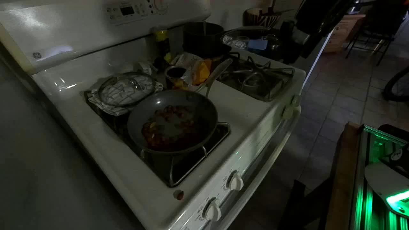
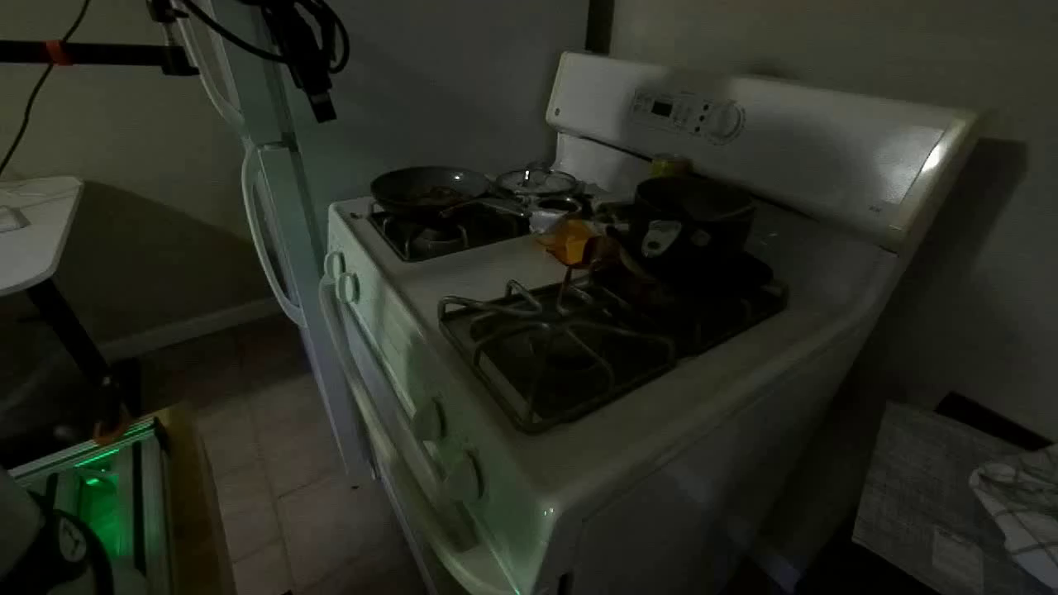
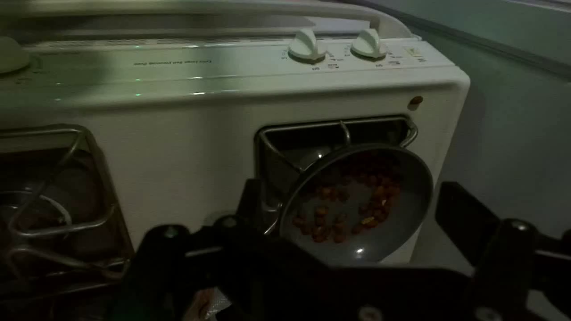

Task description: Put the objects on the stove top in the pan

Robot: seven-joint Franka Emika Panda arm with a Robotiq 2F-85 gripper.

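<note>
The pan (image 1: pixel 156 97) stands on a front burner of the white stove top (image 1: pixel 243 103), with many small reddish-brown pieces lying in it. It also shows in an exterior view (image 2: pixel 430 177) and in the wrist view (image 3: pixel 412 196). A single brown, nut-like piece (image 1: pixel 179 194) lies on the stove top's front corner, beside the burner grate. It shows in the wrist view (image 3: pixel 415 100) beyond the pan. My gripper (image 3: pixel 351 191) is open and empty, its fingers spread to either side of the pan in the wrist view. The gripper is dark and partly cut off in an exterior view (image 1: pixel 295 44).
A glass lid (image 1: pixel 126 89) rests on a patterned cloth behind the pan. A can (image 1: pixel 175 74), an orange bag (image 1: pixel 203 72), a yellow-topped bottle (image 1: pixel 162 41) and a taller dark pot (image 1: pixel 201 36) stand behind. The pan's handle (image 1: pixel 220 70) points over the stove's middle. Knobs (image 1: pixel 235 182) line the front.
</note>
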